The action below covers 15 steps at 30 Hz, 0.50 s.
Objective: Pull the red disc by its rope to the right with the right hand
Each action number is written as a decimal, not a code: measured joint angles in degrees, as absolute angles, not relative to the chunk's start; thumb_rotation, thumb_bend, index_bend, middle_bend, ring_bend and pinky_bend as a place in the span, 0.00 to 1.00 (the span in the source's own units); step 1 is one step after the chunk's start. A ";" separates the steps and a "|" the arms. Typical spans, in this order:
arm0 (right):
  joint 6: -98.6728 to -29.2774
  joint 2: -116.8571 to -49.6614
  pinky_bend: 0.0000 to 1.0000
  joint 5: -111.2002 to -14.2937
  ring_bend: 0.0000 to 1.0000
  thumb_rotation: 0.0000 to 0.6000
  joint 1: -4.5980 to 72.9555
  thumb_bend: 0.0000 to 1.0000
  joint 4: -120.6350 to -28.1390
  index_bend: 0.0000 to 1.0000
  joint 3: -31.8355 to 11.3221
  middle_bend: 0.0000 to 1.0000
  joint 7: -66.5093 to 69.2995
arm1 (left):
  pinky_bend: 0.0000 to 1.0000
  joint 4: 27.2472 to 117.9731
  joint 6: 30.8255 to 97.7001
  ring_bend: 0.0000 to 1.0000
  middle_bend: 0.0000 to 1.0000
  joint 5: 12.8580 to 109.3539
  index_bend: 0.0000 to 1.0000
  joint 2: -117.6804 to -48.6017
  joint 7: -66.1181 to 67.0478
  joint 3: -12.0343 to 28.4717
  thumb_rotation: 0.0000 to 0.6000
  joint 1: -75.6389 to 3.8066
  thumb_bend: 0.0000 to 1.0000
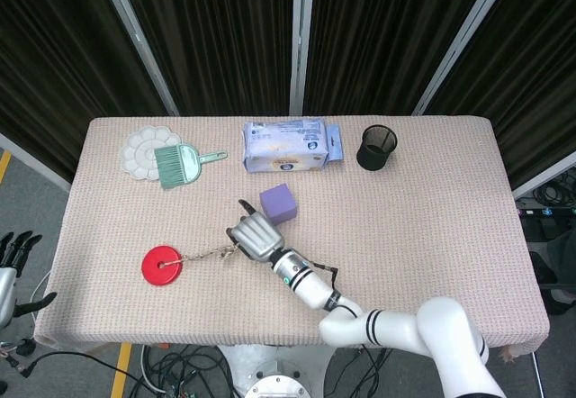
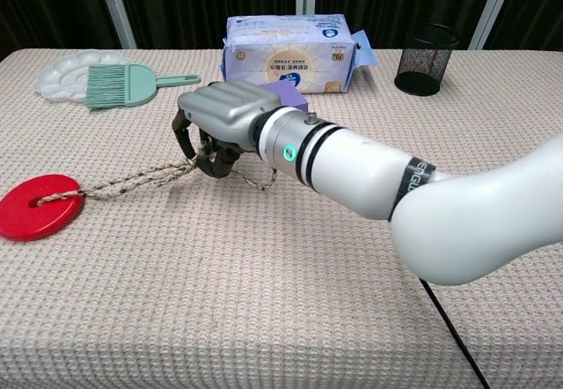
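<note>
The right hand (image 2: 220,129) has its fingers curled around the near end of the rope (image 2: 123,180) and holds it just above the counter (image 1: 423,218), beside the purple cube (image 1: 278,203). The rope runs taut from that grip to the hole of the red disc (image 1: 162,266), with a short loose tail trailing under the wrist in the chest view. The disc lies flat near the counter's left front corner — well left of the middle. Judged from this, the grasp is made and the slack is out, so the pull proper is under way, but the disc has most of its rightward travel ahead of it. The left hand (image 1: 13,258) hangs off the counter's left edge with fingers apart, holding nothing — it has no part in this.
</note>
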<state>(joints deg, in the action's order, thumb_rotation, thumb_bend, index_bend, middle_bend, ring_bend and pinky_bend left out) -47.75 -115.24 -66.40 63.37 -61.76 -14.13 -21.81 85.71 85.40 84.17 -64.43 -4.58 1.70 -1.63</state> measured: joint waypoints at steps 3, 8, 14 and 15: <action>-48.68 -113.27 0.08 -66.96 0.48 1.00 62.10 0.44 -64.18 0.92 -13.82 0.88 -21.45 | 0.13 85.83 85.54 0.01 0.09 84.34 0.13 -64.52 -4.36 1.63 1.00 -1.58 0.00; -50.64 -108.39 0.08 -68.07 0.48 1.00 59.21 0.44 -70.20 0.94 -12.74 0.90 -20.94 | 0.13 86.25 85.49 0.01 0.09 84.53 0.13 -64.53 -3.86 1.72 1.00 -1.82 0.00; -54.24 -100.49 0.08 -71.23 0.48 1.00 54.64 0.44 -78.06 0.95 -10.26 0.90 -19.24 | 0.13 86.99 84.94 0.01 0.09 84.31 0.13 -64.58 -2.86 1.94 1.00 -2.29 0.00; -54.90 -99.21 0.08 -71.78 0.48 1.00 53.84 0.44 -79.21 0.95 -9.81 0.90 -18.83 | 0.13 87.11 84.92 0.01 0.09 84.33 0.13 -64.66 -2.67 1.92 1.00 -2.32 0.00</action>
